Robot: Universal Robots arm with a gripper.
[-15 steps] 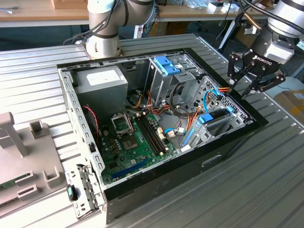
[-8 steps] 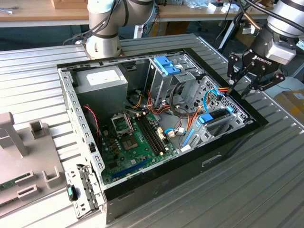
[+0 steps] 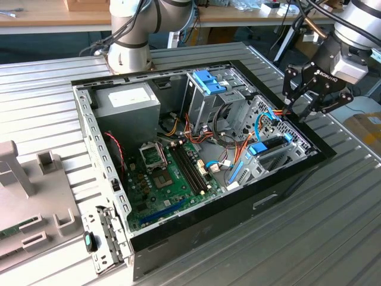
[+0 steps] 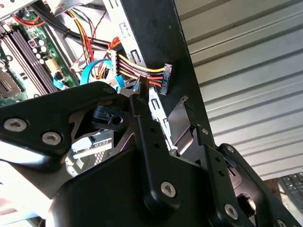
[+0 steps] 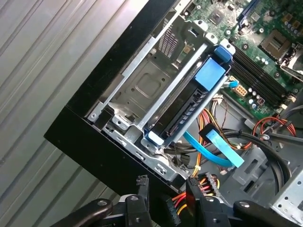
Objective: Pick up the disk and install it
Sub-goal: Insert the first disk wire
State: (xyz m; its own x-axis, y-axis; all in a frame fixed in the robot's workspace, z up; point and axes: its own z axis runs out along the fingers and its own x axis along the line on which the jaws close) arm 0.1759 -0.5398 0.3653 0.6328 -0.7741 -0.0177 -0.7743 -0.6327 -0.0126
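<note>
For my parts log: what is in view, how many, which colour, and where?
open black metal computer case: one, black, on the ribbed grey metal table
green circuit motherboard: one, green, on the case floor
grey metal power supply box: one, grey, inside the case
disk with light-blue plastic rails: one, dark and blue, in the silver metal drive cage
red, yellow and orange wire bundle: one, at the case edge
pincer: one, black, open, over that edge

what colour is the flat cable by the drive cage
The flat cable is light blue, clearest in the first wrist view.
</note>
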